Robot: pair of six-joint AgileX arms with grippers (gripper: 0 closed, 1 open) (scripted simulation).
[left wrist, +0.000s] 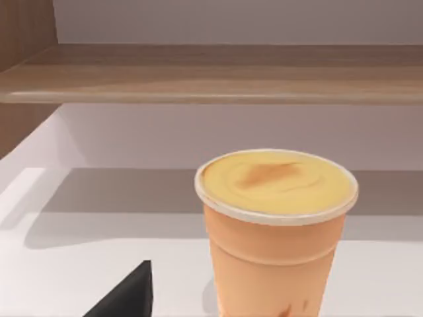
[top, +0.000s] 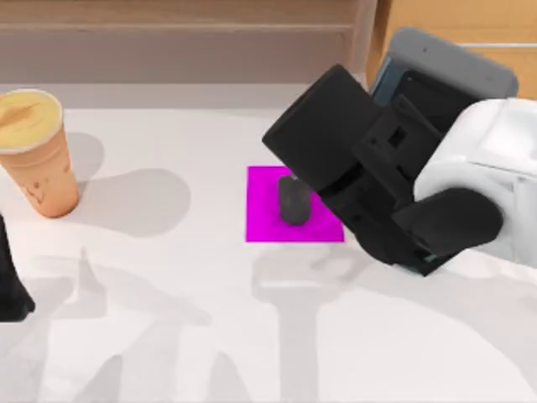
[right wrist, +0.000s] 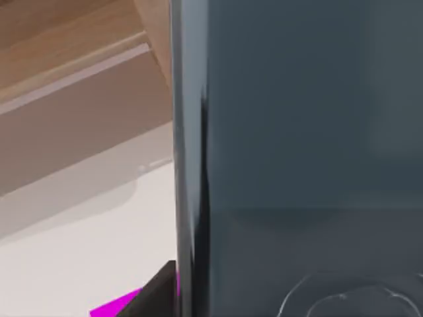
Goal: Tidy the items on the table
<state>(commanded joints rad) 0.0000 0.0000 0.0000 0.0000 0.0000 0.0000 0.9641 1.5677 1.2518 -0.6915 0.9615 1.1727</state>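
One smartphone (top: 445,71) stands upright in the right gripper's (top: 419,101) closed fingers, above-right of the mouse (top: 294,200) on its magenta mat (top: 264,214).

The right arm (top: 482,180) is built from a glossy white, rounded shell, onto which matte black parts are joined. A large black block with softened corners (top: 323,134) is seen at its forward end, and behind it a stepped black housing with square recesses (top: 394,138) is mounted. A rounded black cover (top: 449,220) is fitted under the white shell. No cables, screws or markings can be made out. Of the left arm, a plain black piece (top: 10,285) is seen at the left edge of the top view, and a black wedge-shaped corner (left wrist: 129,297) in the left wrist view.
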